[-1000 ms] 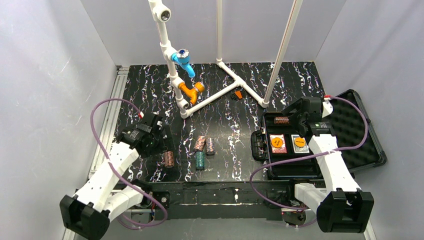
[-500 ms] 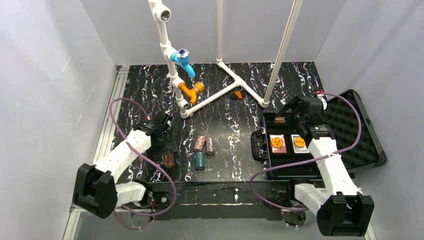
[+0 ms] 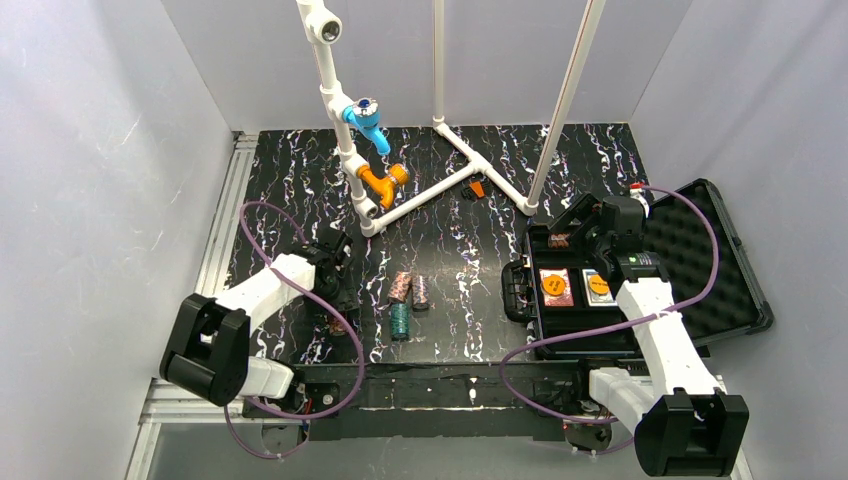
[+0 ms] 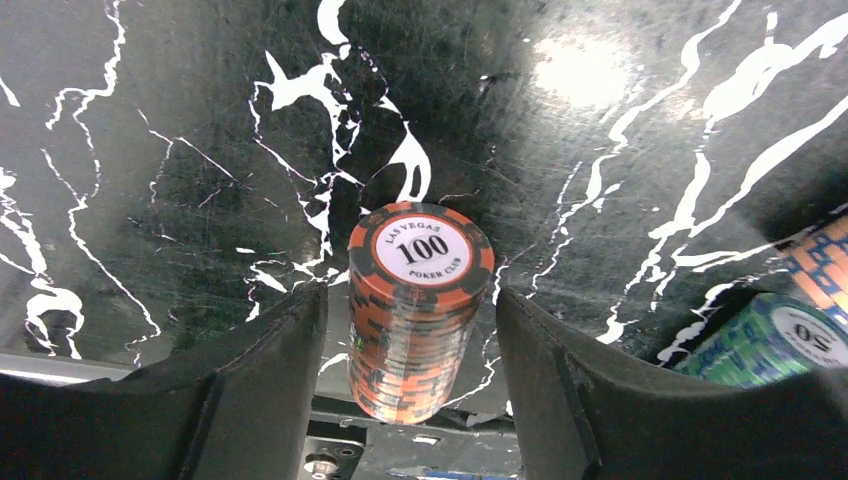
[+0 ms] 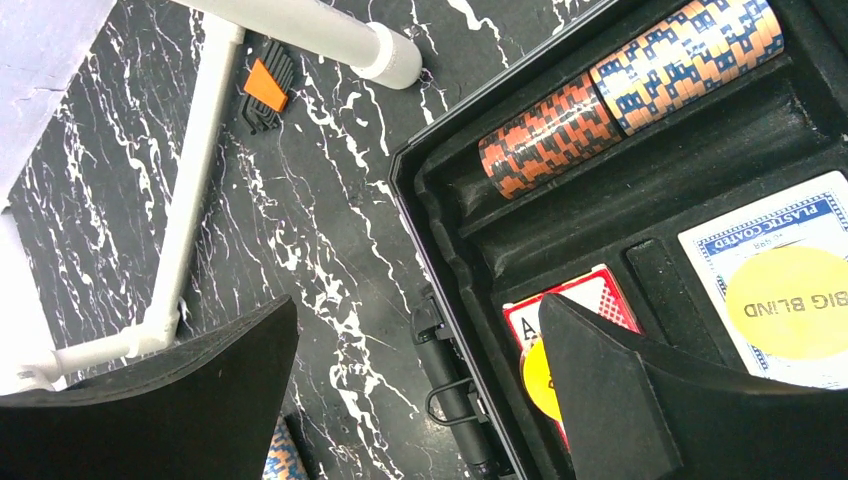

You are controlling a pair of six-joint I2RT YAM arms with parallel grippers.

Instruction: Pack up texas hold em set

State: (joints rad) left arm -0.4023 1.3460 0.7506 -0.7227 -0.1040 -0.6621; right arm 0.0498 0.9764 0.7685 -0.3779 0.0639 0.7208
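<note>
I see the left claw [image 4: 410, 305] spread astride the upright chip stack [image 4: 421, 252], not touching. My right claw [image 5: 415, 310] gapes over the case [image 5: 640, 190].

Chip stack [image 4: 420, 310]: LAS VEGAS 100 POKER CLUB; yellow disc [image 5: 790, 300]: BIG BLIND.

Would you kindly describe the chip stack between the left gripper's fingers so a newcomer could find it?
On the black marbled table, look near the front edge, left side. The orange-and-black stack stands upright inside the left gripper, marked 100, unlike the teal stack beside it.
</note>
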